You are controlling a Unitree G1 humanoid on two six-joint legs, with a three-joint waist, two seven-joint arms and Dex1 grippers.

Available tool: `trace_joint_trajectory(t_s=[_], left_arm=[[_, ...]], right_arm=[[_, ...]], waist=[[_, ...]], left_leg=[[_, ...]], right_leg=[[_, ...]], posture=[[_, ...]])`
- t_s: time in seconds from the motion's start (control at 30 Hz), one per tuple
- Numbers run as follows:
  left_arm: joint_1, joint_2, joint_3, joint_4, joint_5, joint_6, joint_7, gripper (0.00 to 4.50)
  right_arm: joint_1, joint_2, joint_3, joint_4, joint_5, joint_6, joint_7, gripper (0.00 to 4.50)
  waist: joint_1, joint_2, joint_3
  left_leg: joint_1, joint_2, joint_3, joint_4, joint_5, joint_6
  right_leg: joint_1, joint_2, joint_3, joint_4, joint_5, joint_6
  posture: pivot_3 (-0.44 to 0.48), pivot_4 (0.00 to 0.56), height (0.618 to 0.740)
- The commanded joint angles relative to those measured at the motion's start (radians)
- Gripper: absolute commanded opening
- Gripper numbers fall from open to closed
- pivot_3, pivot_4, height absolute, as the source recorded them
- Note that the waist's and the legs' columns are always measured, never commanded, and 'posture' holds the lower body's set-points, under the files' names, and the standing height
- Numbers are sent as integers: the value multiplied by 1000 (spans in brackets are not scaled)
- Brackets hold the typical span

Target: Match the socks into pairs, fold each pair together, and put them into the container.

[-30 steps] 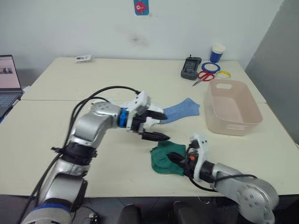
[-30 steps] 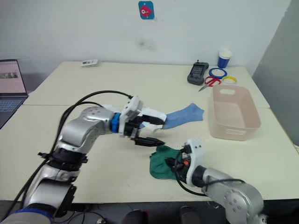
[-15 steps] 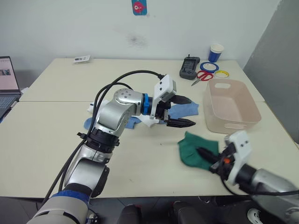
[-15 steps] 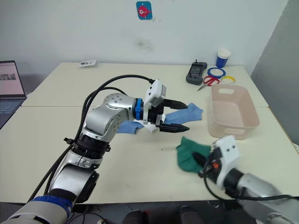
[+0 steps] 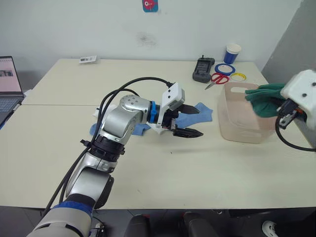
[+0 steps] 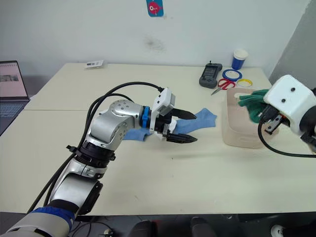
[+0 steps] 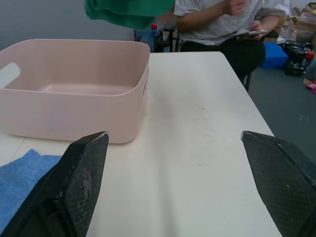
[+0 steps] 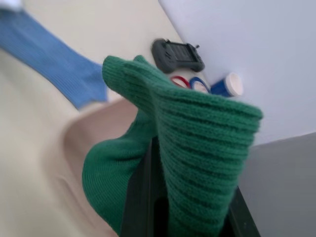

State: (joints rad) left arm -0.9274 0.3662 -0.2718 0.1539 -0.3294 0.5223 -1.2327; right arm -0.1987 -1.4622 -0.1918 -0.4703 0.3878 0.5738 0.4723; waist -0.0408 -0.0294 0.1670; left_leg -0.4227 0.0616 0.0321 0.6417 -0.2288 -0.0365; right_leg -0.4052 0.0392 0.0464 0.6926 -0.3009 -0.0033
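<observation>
Since half a second ago, right gripper (image 5: 282,106) lifted from the table edge, now clenched on the folded green pair (image 5: 264,98), held in the air above the bin (image 5: 237,129). Left gripper (image 5: 190,121) shifted only slightly, open and empty above the table (image 5: 148,163), just beside the blue sock (image 5: 202,108). Right fingers mostly hidden under green cloth. Other blue sock (image 5: 98,130) partly hidden behind the left arm.
</observation>
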Motion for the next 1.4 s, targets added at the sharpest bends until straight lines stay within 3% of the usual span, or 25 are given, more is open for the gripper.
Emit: trace_joint_trajectory(t_s=[0.03, 0.13, 0.3, 0.5, 0.77, 0.93, 1.2, 1.4], left_arm=[[-11, -6, 13, -45, -15, 3, 7, 4462], [-3, -5, 19, -60, -20, 10, 13, 4462], [20, 3, 27, -107, -31, 34, 30, 4462], [38, 10, 28, -148, -42, 56, 53, 4462], [51, 11, 24, -166, -45, 64, 72, 4462], [48, 10, 24, -158, -43, 61, 75, 4500], [48, 11, 22, -153, -38, 53, 73, 4500], [47, 8, 16, -142, -33, 43, 71, 4500]], right_arm=[[-131, 25, 199, 191, -278, -244, 60, 0], [-304, 121, 377, 387, -487, -407, 130, 0], [-545, 304, 523, 713, -687, -600, 187, 0], [-691, 431, 592, 1021, -823, -761, 202, 0], [-783, 536, 613, 1228, -905, -843, 224, 0], [-798, 563, 593, 1249, -886, -850, 295, 1588], [-788, 536, 539, 1119, -796, -799, 525, 4298], [-754, 474, 475, 958, -695, -675, 716, 4447]], waist=[[0, 1, 1], [-4, 2, 3], [-6, 3, 5], [6, 5, 6], [8, 5, 6], [8, 5, 6], [8, 5, 6], [12, 5, 6]], left_leg=[[0, 0, 0, 1, 0, 0], [0, -1, 0, 2, 0, 0], [1, -1, 1, 3, 0, 0], [1, 0, 1, 3, 2, -3], [1, 0, 0, 3, 2, -4], [3, 0, 0, 4, 3, -4], [4, 0, 0, 4, 3, -4], [4, 0, 0, 4, 3, -4]], right_leg=[[0, 0, 1, 0, 0, 0], [-1, -1, 2, 1, 0, 0], [-1, 0, 2, 4, 0, 0], [-1, 0, 1, 6, 0, 0], [0, -4, 2, 6, 3, -5], [1, -4, 1, 8, 3, -5], [1, -4, 1, 10, 3, -5], [1, -5, 1, 11, 3, -5]], posture=[[0, 150, 732], [0, 150, 732], [0, 150, 732], [0, 150, 732], [0, 150, 732], [0, 150, 732], [0, 150, 732], [0, 150, 732]])
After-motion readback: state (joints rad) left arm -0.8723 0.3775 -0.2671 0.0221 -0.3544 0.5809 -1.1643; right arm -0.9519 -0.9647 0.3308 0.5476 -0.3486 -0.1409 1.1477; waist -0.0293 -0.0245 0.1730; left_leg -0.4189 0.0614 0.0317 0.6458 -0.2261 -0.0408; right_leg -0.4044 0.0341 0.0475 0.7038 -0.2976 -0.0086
